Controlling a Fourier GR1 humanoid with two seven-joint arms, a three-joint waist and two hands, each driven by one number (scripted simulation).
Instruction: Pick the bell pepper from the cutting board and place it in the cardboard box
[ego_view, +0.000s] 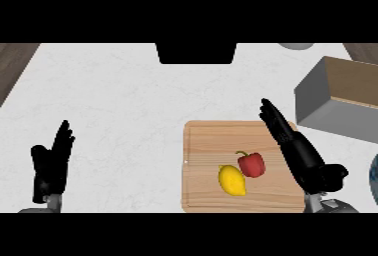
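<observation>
Head view: red bell pepper (252, 164) on cutting board (214, 135), right hand (295, 150) straight-fingered, empty, alongside.

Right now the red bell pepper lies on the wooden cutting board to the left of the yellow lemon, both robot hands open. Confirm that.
Not quite. In the head view the red bell pepper lies right of the yellow lemon, on the wooden cutting board. Left robot hand and right robot hand are open.

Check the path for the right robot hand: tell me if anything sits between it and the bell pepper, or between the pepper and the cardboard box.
Nothing visible blocks either path. The right robot hand is open just right of the bell pepper on the cutting board. The yellow fruit touches the pepper's lower left, away from the hand. The cardboard box lies up and right.
</observation>
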